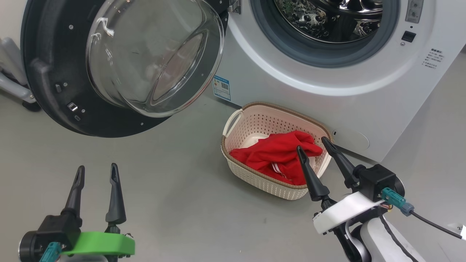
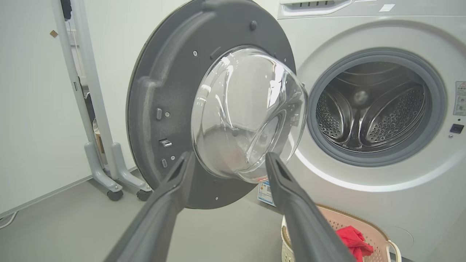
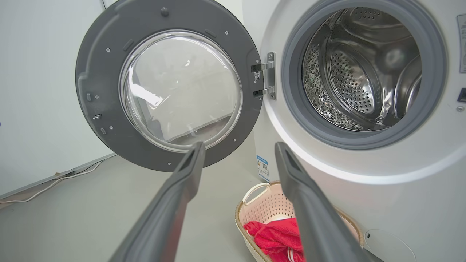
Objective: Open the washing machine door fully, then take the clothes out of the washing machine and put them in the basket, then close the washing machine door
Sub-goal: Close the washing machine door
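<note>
Red fabric clothes [image 1: 280, 154] lie in the cream perforated basket [image 1: 262, 183] beside the white washing machine [image 1: 291, 83], black-rimmed glass door [image 1: 51, 72] wide open; left pincer [image 1: 97, 169] and right pincer [image 1: 311, 143] spread, empty.

The right gripper [image 3: 239, 146] is rising from the bottom edge with its two long dark fingers [image 3: 171, 211] spread wide apart, pointing toward the washing machine [image 3: 364, 189]. The washing machine door [image 3: 98, 109] is hanging swung wide open on its hinge [image 3: 267, 76] at the left of the machine's opening, showing its grey inner face and clear glass, while the perforated steel drum [image 3: 360, 80] is gleaming inside the machine's grey seal [image 3: 291, 91]. The basket [image 3: 271, 204] is standing on the grey floor [image 3: 91, 218] just beside the machine's lower front, below its blue sticker [image 3: 263, 168], and the red clothes [image 3: 273, 236] are lying inside it.
</note>
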### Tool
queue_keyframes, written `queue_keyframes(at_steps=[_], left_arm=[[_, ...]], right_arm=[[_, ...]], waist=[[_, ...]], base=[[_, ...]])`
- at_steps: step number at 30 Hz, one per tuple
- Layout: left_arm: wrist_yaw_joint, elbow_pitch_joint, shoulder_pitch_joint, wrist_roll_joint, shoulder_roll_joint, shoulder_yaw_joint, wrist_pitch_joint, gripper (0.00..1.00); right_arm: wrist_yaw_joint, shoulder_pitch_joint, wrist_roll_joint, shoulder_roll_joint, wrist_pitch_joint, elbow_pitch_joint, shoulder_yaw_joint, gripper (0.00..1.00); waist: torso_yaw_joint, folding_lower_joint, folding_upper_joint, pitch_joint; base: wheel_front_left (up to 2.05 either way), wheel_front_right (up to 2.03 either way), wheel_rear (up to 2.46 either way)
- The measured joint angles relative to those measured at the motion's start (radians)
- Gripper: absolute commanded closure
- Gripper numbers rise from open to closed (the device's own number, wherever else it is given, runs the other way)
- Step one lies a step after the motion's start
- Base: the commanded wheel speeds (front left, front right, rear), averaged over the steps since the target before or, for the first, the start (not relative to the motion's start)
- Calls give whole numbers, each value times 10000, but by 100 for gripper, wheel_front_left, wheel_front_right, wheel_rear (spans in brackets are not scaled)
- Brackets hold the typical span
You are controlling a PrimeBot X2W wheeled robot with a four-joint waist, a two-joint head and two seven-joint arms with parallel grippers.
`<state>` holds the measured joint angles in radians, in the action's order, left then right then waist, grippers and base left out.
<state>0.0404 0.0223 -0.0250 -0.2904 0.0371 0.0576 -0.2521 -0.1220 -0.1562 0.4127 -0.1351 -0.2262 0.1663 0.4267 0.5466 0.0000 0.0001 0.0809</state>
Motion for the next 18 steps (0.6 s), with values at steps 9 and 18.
queue_keyframes(at_steps=[9,18], left_arm=[[73,-44,-10,0,0,-29,0,0],[73,-46,-28,2,0,-12,0,100]], right_arm=[[0,-34,10,-27,-8,23,75,0],[0,-50,81,-58,-82,42,75,0]], waist=[[3,0,0,-11],[-5,0,0,13]], base=[[0,0,0],[0,0,0]])
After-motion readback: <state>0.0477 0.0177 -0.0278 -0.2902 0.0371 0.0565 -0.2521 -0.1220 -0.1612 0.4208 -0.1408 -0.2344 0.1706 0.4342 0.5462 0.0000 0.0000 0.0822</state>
